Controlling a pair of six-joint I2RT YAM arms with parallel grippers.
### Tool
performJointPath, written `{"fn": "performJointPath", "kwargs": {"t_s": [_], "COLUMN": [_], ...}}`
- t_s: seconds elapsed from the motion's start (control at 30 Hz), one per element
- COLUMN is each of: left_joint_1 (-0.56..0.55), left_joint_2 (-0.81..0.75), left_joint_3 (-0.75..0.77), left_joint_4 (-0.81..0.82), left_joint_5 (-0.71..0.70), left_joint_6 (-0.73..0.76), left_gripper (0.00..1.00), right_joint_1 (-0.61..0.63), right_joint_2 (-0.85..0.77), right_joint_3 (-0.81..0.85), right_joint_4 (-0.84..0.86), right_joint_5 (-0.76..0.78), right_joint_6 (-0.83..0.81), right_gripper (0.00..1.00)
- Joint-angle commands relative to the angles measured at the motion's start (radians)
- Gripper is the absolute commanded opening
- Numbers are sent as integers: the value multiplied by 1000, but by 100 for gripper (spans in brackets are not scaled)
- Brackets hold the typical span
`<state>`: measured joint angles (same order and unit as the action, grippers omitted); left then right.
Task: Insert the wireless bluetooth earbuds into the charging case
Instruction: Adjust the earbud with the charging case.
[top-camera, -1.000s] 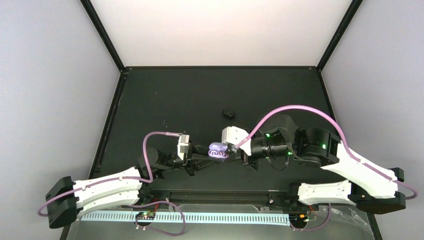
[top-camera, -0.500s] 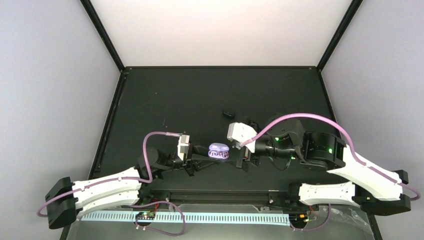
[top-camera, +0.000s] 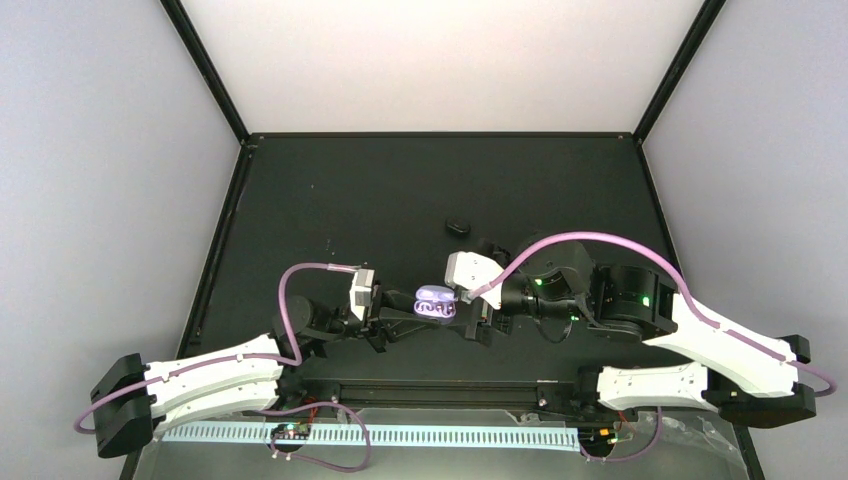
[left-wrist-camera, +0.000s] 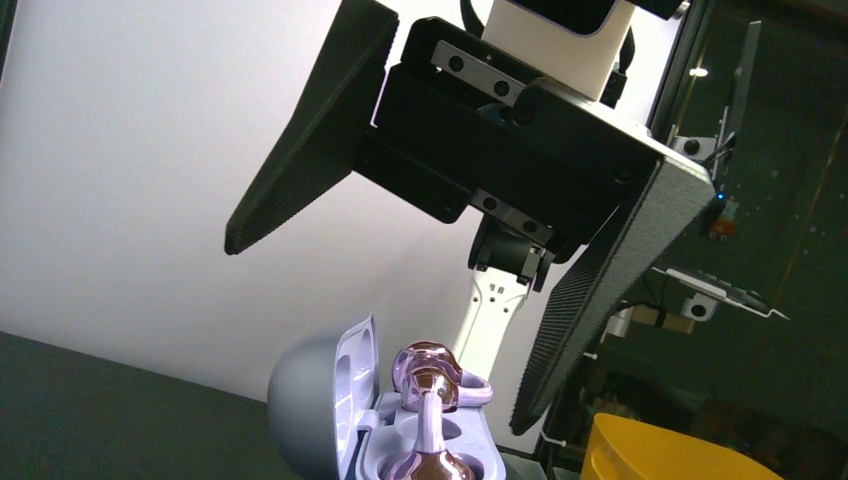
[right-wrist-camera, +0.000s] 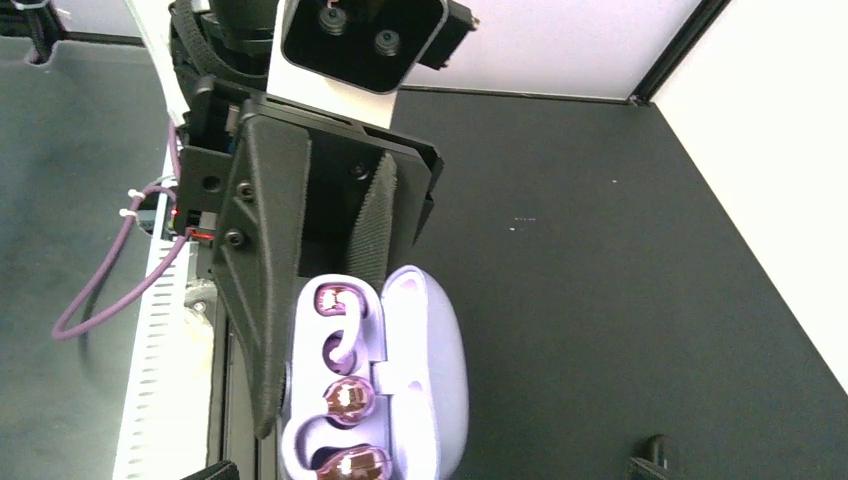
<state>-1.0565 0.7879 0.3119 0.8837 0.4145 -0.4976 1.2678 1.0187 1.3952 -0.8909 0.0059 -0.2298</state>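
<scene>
The lavender charging case (top-camera: 436, 302) hangs above the table with its lid (right-wrist-camera: 430, 360) open. My left gripper (top-camera: 405, 313) is shut on its base, one finger (right-wrist-camera: 258, 300) along the case's side. Both glossy purple earbuds lie in the tray, one (right-wrist-camera: 338, 300) at the far end and one (right-wrist-camera: 350, 400) nearer my right wrist camera. In the left wrist view they are the far earbud (left-wrist-camera: 432, 372) and the near earbud (left-wrist-camera: 430, 462). My right gripper (top-camera: 472, 305) is open beside the case, its fingers (left-wrist-camera: 612, 300) spread wide and touching nothing.
A small black oval object (top-camera: 458, 226) lies on the black table (top-camera: 380, 200) behind the grippers. Pale enclosure walls (top-camera: 440, 60) ring the table. A yellow object (left-wrist-camera: 670, 452) shows low in the left wrist view.
My right gripper has opened wide, drawn back to the right from the case, then come in toward it again. The left gripper keeps its hold on the case.
</scene>
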Motion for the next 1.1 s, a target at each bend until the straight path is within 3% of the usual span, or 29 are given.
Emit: {"fn": "performJointPath", "kwargs": {"t_s": [0.0, 1.07], "left_joint_1": [-9, -10], "left_joint_2": [7, 7], "left_joint_3": [47, 39], "left_joint_4": [61, 48], "left_joint_5": [30, 43], "left_joint_6": [-18, -13], "left_gripper": [2, 2], "right_joint_1": [8, 8], "right_joint_2": [5, 2], "right_joint_3": [1, 36], "right_joint_4": [-2, 23], "right_joint_5": [60, 110], "right_joint_6": [0, 14], "right_gripper": [100, 100]}}
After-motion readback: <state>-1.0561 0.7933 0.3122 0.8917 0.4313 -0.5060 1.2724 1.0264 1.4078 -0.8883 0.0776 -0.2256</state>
